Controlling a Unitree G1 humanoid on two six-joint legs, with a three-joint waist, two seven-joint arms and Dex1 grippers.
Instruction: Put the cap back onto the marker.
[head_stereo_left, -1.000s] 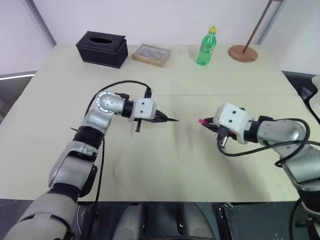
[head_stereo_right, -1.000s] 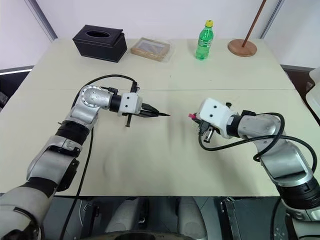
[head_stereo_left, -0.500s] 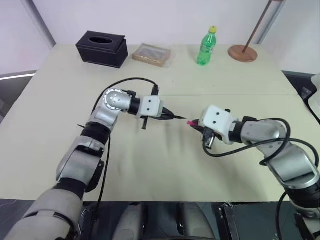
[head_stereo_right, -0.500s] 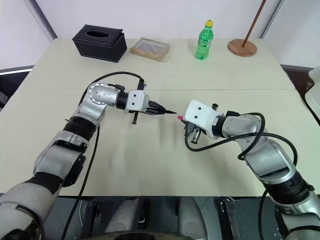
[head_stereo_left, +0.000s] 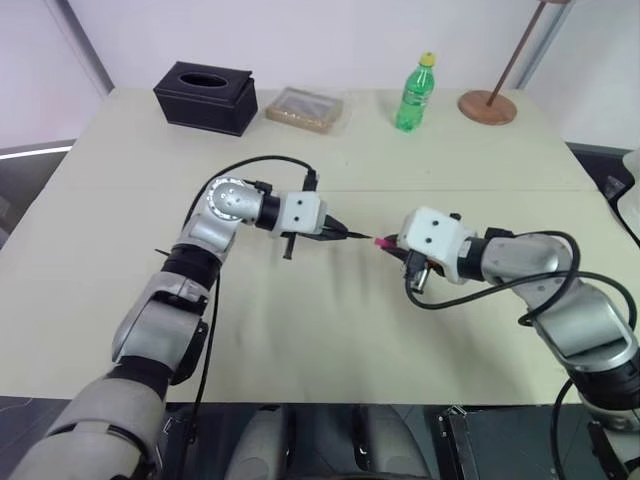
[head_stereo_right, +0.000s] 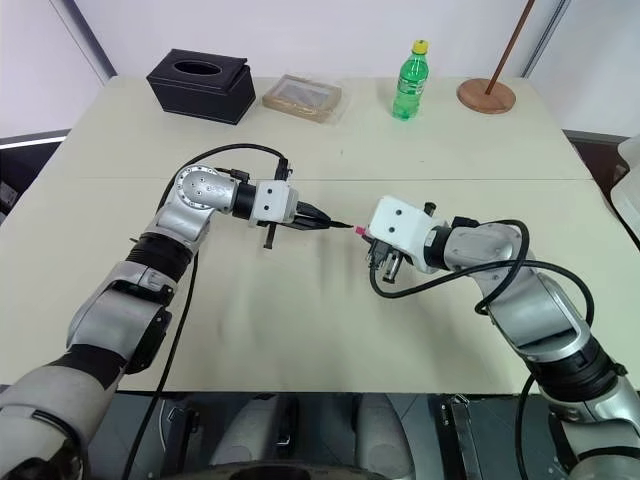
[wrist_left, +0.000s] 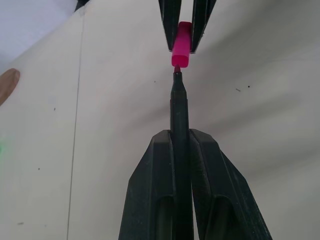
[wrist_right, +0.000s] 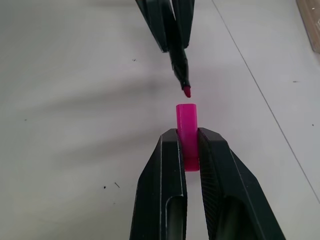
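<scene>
Now one marker (wrist_left: 179, 112) and one cap (wrist_right: 186, 131), each pinched by one gripper.

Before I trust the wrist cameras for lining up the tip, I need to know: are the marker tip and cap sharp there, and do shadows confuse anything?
Left wrist view: the marker tip and the cap are sharp; the near tool fingers are softer. Right wrist view: both are crisp, with soft, diffuse shadows on the table lying clear of the tip. No glare.

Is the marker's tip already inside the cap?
No, in the right wrist view a gap of table shows between the marker tip and the cap mouth.
</scene>
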